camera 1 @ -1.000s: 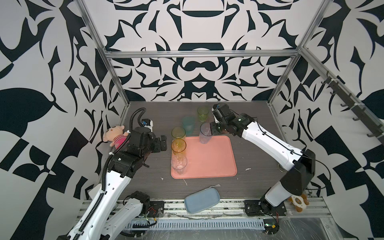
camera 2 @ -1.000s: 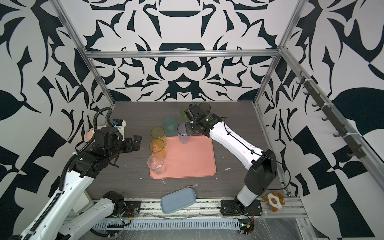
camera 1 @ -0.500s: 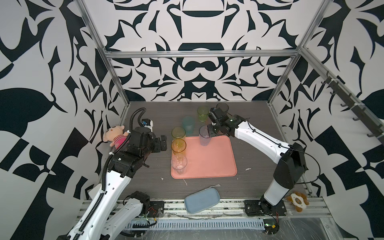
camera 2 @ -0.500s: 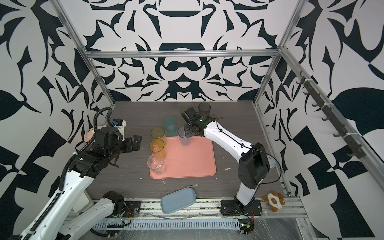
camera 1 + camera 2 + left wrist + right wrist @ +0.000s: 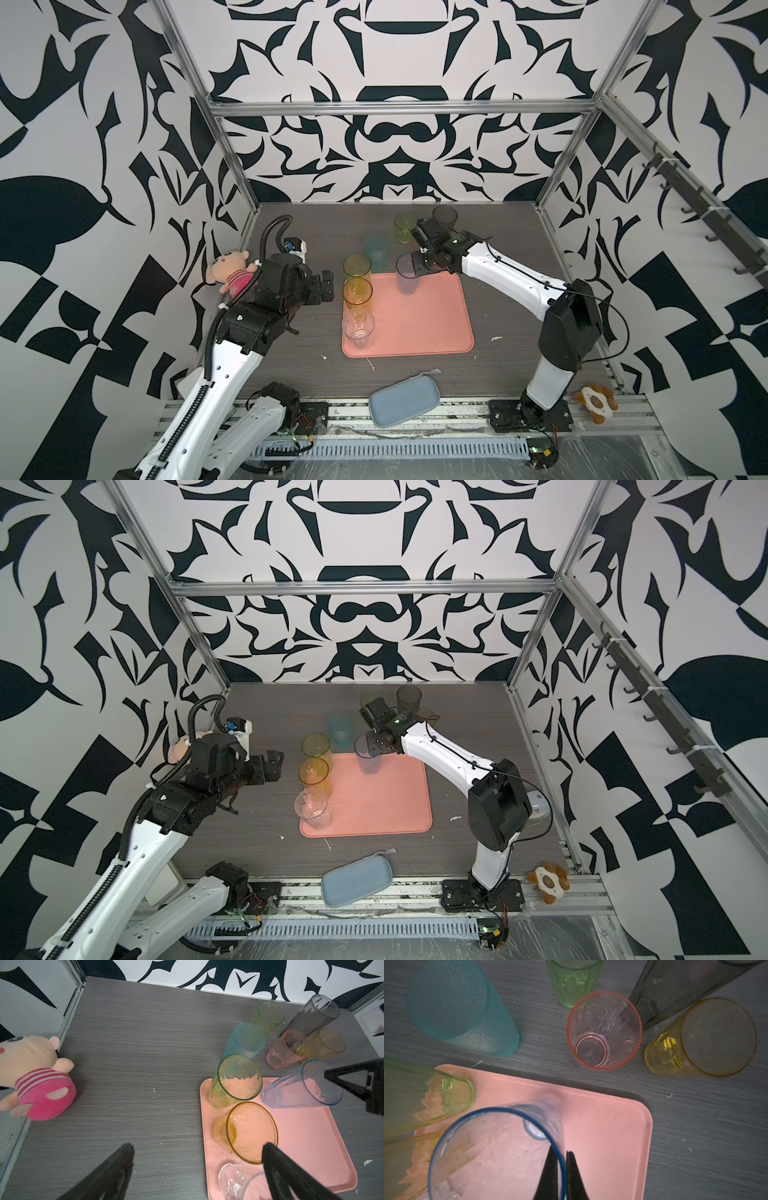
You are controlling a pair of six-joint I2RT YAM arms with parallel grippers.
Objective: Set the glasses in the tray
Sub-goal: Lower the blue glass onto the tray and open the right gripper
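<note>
While upright, blue glass (image 5: 406,283) in gripper (image 5: 560,1151)

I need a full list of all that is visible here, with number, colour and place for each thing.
table: 1, grey, under all
tray: 1, pink, table middle
glasses in tray: 4, yellow-green, amber, clear, blue, left side and far edge
glasses off tray: 5, teal, green, grey, pink, yellow, table behind tray
dish: 1, blue-grey, front edge
plush: 1, pink, left wall
toy: 1, orange-white, front right rail
left tool: 1, black, open, beside amber glass
right tool: 1, black, shut on blue glass rim
</note>
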